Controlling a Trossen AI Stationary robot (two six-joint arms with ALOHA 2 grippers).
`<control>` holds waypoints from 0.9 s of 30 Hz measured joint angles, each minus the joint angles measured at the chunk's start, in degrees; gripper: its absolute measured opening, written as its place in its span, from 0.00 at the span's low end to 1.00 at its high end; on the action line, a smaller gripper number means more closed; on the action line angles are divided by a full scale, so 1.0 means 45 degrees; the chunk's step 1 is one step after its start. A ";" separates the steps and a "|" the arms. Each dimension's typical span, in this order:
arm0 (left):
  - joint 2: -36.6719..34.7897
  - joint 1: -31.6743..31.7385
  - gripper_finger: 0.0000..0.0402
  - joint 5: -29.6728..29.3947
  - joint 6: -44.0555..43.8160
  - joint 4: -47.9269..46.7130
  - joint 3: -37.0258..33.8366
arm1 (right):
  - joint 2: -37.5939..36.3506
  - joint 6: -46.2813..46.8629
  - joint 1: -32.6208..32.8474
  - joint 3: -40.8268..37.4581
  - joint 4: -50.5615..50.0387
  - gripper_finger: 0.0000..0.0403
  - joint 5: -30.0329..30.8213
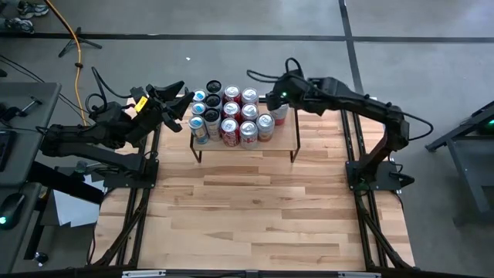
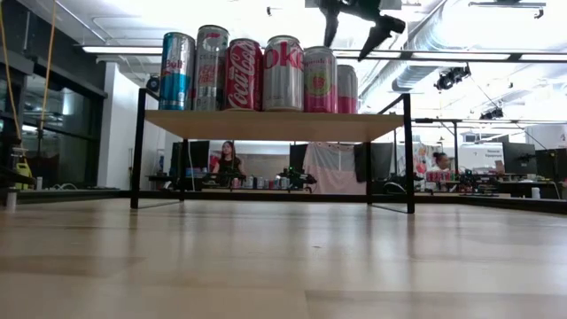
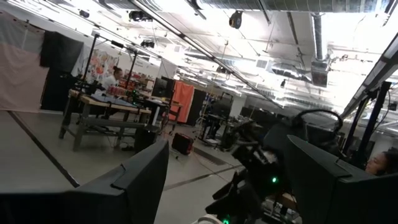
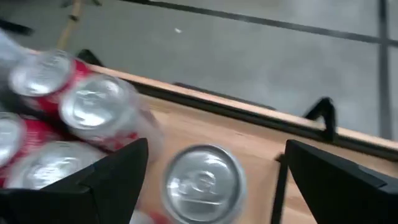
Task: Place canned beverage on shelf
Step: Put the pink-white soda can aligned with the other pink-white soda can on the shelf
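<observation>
The right gripper [image 4: 211, 180] fingers stand spread and released, above a silver-topped pink can [image 4: 202, 180] on the light wood shelf [image 1: 284, 137] with black rod legs. The left gripper [image 1: 176, 100] hangs open, empty, beside the shelf. Risk: a descending finger could topple neighbouring cans. Legible: "Coca-Cola" on the red can [image 2: 243, 74].

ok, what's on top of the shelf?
The shelf carries about a dozen upright cans, bunched toward its left end. The plank under them is bare wood.
</observation>
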 joint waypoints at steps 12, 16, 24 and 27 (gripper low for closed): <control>0.0000 -0.0005 0.64 0.0003 0.0005 -0.0024 0.0000 | 0.0019 0.1747 0.0036 -0.1794 0.1015 0.90 -0.0238; -0.0028 -0.0005 0.64 0.0008 0.0005 -0.0039 0.0000 | 0.0015 0.1944 0.0038 -0.1832 0.1107 0.90 -0.0393; -0.0068 -0.0002 0.64 0.0007 0.0005 -0.0040 -0.0005 | 0.0005 0.1602 0.0015 -0.1803 0.1253 0.90 -0.0320; -0.0068 0.0000 0.64 0.0003 0.0005 -0.0036 -0.0005 | 0.0003 0.1505 0.0010 -0.1798 0.1259 0.90 -0.0166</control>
